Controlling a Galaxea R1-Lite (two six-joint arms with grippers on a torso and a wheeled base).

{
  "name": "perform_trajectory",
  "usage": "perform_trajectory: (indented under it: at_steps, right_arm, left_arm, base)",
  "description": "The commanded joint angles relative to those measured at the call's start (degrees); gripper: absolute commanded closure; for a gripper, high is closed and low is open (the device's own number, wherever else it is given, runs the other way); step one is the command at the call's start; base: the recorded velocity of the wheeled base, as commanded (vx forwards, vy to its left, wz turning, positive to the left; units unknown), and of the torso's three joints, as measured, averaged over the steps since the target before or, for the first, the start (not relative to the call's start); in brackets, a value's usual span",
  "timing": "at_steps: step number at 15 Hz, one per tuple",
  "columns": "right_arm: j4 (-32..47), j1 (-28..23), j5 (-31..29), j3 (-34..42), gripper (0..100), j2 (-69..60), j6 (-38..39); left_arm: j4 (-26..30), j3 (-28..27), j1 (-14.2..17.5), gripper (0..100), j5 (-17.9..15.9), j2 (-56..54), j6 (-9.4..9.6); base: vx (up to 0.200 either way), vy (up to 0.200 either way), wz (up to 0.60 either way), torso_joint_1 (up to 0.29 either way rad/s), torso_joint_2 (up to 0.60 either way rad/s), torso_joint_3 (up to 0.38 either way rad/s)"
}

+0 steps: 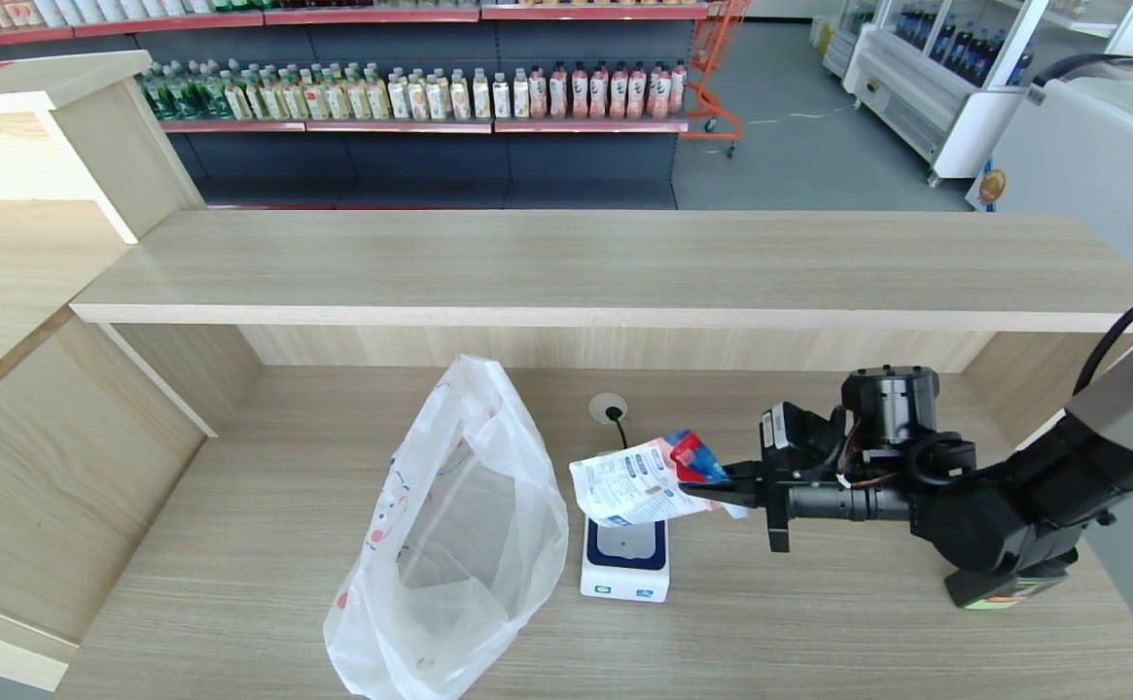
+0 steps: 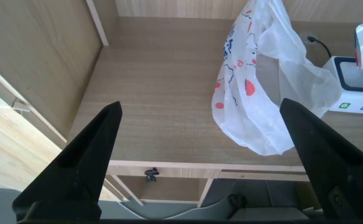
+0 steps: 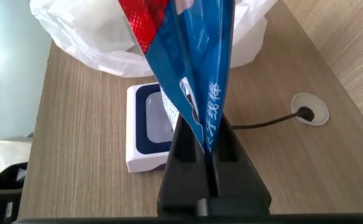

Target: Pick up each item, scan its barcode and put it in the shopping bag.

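Currently, a packet [image 1: 634,481] is pinched by the right gripper [image 1: 717,486] and held just above the scanner [image 1: 624,574]. Just beside the scanner, on its left, the bag [image 1: 449,544] is stood open on the tabletop [image 1: 819,622]. The left gripper [image 2: 201,106] is held spread above the tabletop.

I'm looking at a shop checkout: a pale wooden counter [image 1: 576,258] with a white-and-blue scanner box [image 1: 624,581] on it. Beyond it stand long dark shelves [image 1: 410,156] with red edges, lined with drink bottles [image 1: 410,95], plus white glass-fronted chillers [image 1: 945,68].
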Motion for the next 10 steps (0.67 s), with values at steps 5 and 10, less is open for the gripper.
perform_trajectory:
  at_steps: [5, 10]
  right_arm:
    - [-3.6, -0.2, 2.0, 0.0, 100, 5.4, -3.5]
    - [-3.8, 0.0, 1.8, -0.5, 100, 4.7, -2.9]
  left_arm:
    - [0.0, 0.0, 0.0, 0, 0.0, 0.0, -0.06]
    - [0.0, 0.0, 0.0, 0, 0.0, 0.0, -0.06]
  base:
    - [0.000, 0.000, 0.00, 0.000, 0.00, 0.000]
    - [0.000, 0.000, 0.00, 0.000, 0.00, 0.000]
